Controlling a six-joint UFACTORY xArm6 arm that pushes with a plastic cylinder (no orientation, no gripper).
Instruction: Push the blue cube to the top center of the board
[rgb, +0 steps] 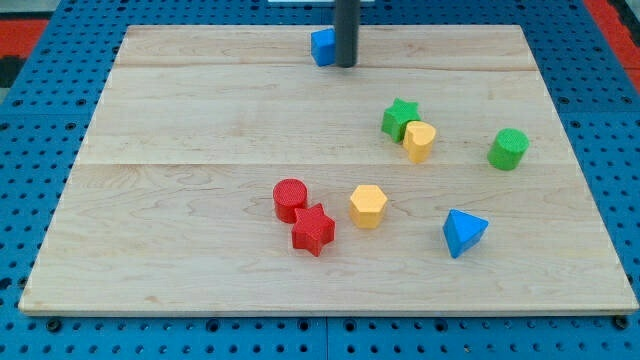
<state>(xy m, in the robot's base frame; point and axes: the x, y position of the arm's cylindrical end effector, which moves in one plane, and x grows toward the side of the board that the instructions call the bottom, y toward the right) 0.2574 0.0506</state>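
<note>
The blue cube (322, 46) sits near the top centre of the wooden board (200, 120), close to its top edge. My dark rod comes down from the view's top, and my tip (345, 64) rests right against the cube's right side, hiding part of it.
A green star (399, 118) touches a yellow block (419, 141) at the right. A green cylinder (508, 149) stands further right. A red cylinder (290, 199) and a red star (313, 229) sit low in the middle, with a yellow hexagon (368, 206) and a blue triangle (463, 232) to their right.
</note>
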